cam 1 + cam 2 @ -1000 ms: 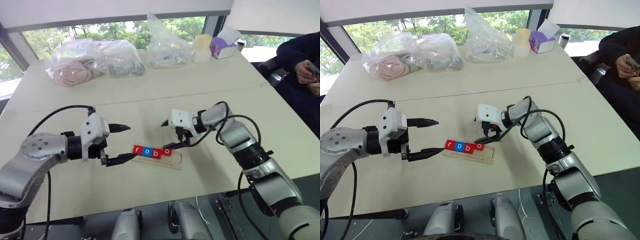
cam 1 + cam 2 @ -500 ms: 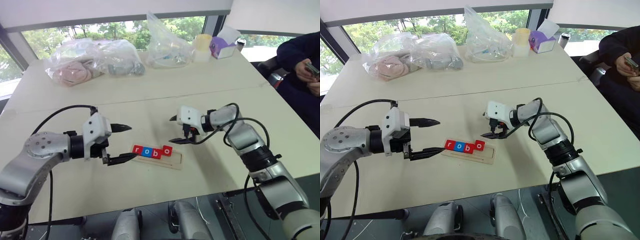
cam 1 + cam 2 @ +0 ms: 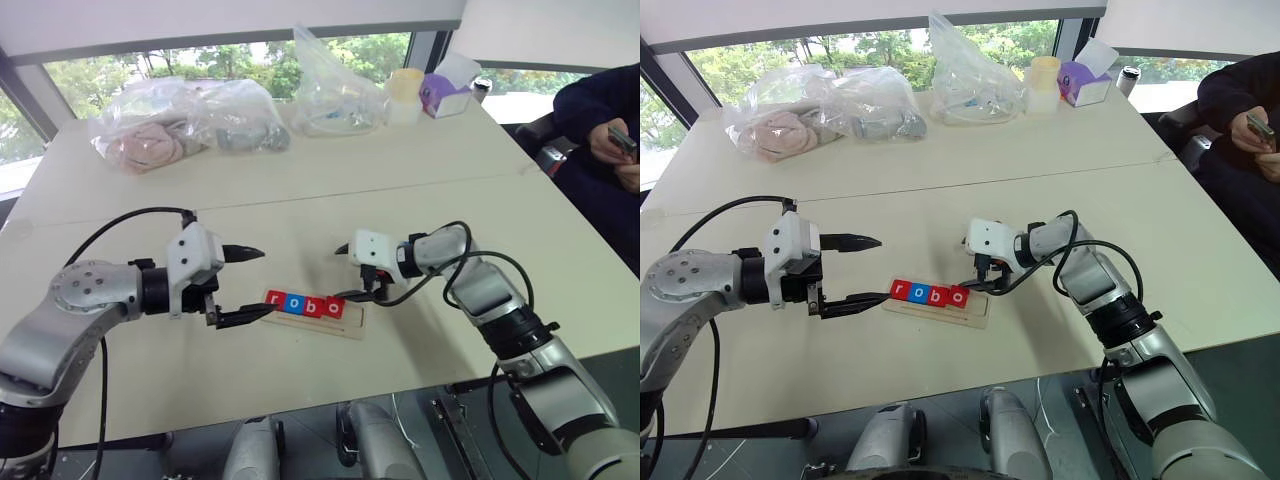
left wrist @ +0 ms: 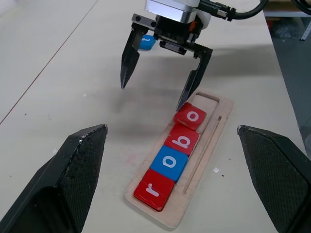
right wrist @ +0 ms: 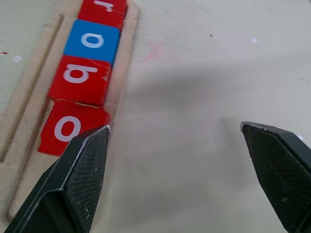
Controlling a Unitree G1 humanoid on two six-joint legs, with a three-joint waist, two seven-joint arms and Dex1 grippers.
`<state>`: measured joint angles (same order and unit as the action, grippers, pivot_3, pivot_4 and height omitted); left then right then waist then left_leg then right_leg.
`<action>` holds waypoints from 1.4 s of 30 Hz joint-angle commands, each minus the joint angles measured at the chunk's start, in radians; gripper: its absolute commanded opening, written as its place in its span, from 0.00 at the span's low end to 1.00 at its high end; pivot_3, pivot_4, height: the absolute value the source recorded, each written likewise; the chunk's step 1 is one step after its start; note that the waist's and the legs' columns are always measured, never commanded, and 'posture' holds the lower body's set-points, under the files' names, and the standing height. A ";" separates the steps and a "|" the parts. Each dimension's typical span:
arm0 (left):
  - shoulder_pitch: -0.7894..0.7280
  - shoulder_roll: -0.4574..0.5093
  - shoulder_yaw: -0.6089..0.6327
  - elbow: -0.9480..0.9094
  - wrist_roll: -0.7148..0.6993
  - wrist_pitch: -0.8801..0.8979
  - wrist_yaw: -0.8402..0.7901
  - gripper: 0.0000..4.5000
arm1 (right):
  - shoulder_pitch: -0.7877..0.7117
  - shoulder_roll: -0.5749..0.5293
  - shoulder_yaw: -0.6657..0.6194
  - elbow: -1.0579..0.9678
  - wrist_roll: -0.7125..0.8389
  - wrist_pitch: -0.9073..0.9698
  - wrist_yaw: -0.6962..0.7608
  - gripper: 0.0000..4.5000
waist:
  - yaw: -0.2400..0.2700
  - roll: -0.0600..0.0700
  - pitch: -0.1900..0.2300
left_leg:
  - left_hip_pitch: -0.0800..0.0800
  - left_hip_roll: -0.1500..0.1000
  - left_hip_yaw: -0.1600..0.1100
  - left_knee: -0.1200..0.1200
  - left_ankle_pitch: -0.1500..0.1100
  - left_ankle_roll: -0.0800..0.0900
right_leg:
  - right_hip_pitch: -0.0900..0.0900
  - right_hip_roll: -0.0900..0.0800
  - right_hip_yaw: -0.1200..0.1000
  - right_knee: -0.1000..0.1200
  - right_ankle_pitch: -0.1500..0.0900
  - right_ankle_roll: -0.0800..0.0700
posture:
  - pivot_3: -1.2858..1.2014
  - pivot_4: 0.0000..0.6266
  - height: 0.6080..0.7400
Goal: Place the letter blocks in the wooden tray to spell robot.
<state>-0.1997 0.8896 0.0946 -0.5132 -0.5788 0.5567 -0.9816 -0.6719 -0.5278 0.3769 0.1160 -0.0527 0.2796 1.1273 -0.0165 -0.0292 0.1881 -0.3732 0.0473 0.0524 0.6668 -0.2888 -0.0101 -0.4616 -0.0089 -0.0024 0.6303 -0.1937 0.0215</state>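
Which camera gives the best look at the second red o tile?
The left wrist view: the second red o tile lies slightly askew, whole and readable, in the wooden tray. The right wrist view has it close but partly behind a finger; in the head views it is tiny.

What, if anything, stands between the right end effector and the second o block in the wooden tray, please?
Nothing visible does. The open right end effector hangs beside the red o block, one fingertip at its edge. That block lies slightly askew, last in the wooden tray.
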 commanded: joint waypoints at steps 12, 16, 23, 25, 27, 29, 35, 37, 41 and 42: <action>-0.008 -0.002 0.011 -0.019 -0.004 -0.012 0.000 1.00 | 0.015 0.006 0.004 -0.084 0.019 0.024 0.012 0.98 | 0.000 0.000 0.000 | 0.000 0.000 0.000 0.000 0.000 0.000 | 0.000 0.000 0.000 0.000 0.000 0.000 | 0.52 0.24 1.00; -0.008 -0.002 0.010 -0.023 -0.005 -0.010 0.002 1.00 | 0.002 -0.009 -0.020 -0.087 0.013 0.030 -0.006 0.98 | 0.000 0.000 0.000 | 0.000 0.000 0.000 0.000 0.000 0.000 | 0.000 0.000 0.000 0.000 0.000 0.000 | 0.52 0.24 1.00; -0.007 -0.011 0.004 -0.027 -0.005 -0.011 0.008 1.00 | 0.043 -0.071 -0.126 -0.226 0.061 0.166 -0.059 0.98 | 0.002 0.000 0.000 | 0.000 0.000 0.000 0.000 0.000 0.000 | 0.000 0.000 0.000 0.000 0.000 0.000 | 0.52 0.24 1.00; -0.005 -0.014 0.003 -0.028 -0.004 -0.012 0.009 1.00 | 0.071 -0.085 -0.165 -0.277 0.068 0.268 -0.098 0.98 | 0.003 0.000 0.000 | 0.000 0.000 0.000 0.000 0.000 0.000 | 0.000 0.000 0.000 0.000 0.000 0.000 | 0.52 0.24 1.00; -0.002 -0.017 0.004 -0.029 -0.004 -0.012 0.009 1.00 | 0.114 -0.116 -0.187 -0.347 0.079 0.335 -0.108 0.98 | 0.005 0.000 0.000 | 0.000 0.000 0.000 0.000 0.000 0.000 | 0.000 0.000 0.000 0.000 0.000 0.000 | 0.52 0.24 1.00; -0.002 -0.020 0.000 -0.024 0.000 -0.016 0.008 1.00 | 0.186 -0.155 -0.205 -0.455 0.118 0.402 -0.093 0.98 | 0.005 0.000 0.000 | 0.000 0.000 0.000 0.000 0.000 0.000 | 0.000 0.000 0.000 0.000 -0.001 0.001 | 0.52 0.24 1.00; -0.015 -0.033 -0.013 -0.007 0.009 -0.023 0.000 1.00 | 0.282 -0.168 -0.227 -0.573 0.133 0.552 -0.195 0.98 | -0.005 0.000 0.000 | 0.001 0.000 0.000 0.000 0.000 0.000 | 0.000 0.000 0.000 0.000 -0.002 0.002 | 0.52 0.24 1.00; -0.020 -0.035 -0.018 -0.002 0.010 -0.025 -0.003 1.00 | 0.287 -0.160 -0.234 -0.593 0.157 0.584 -0.212 0.98 | -0.002 0.000 0.000 | 0.001 0.000 0.000 0.000 0.000 0.000 | 0.000 0.000 0.000 0.000 -0.002 0.002 | 0.52 0.24 1.00; -0.029 -0.037 -0.026 0.006 0.012 -0.030 -0.007 1.00 | 0.286 -0.149 -0.207 -0.598 0.163 0.619 -0.265 0.98 | -0.001 0.000 0.000 | 0.001 0.000 -0.001 0.000 0.000 0.000 | 0.000 0.000 0.000 0.000 -0.002 0.002 | 0.52 0.24 1.00; -0.031 -0.037 -0.027 0.007 0.012 -0.031 -0.007 1.00 | 0.289 -0.149 -0.198 -0.599 0.163 0.625 -0.274 0.98 | -0.001 0.000 0.000 | 0.000 0.000 -0.001 0.000 0.000 0.000 | 0.000 0.000 0.000 0.000 -0.002 0.002 | 0.52 0.24 1.00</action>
<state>-0.2135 0.8515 0.0600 -0.4933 -0.5749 0.5481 -0.9840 -0.3808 -0.6808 0.1839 -0.4468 0.1031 0.8972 0.8713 -0.0178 -0.0296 0.1881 -0.3731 0.0471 0.0520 0.6671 -0.2888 -0.0103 -0.4616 -0.0088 -0.0021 0.6298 -0.1957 0.0237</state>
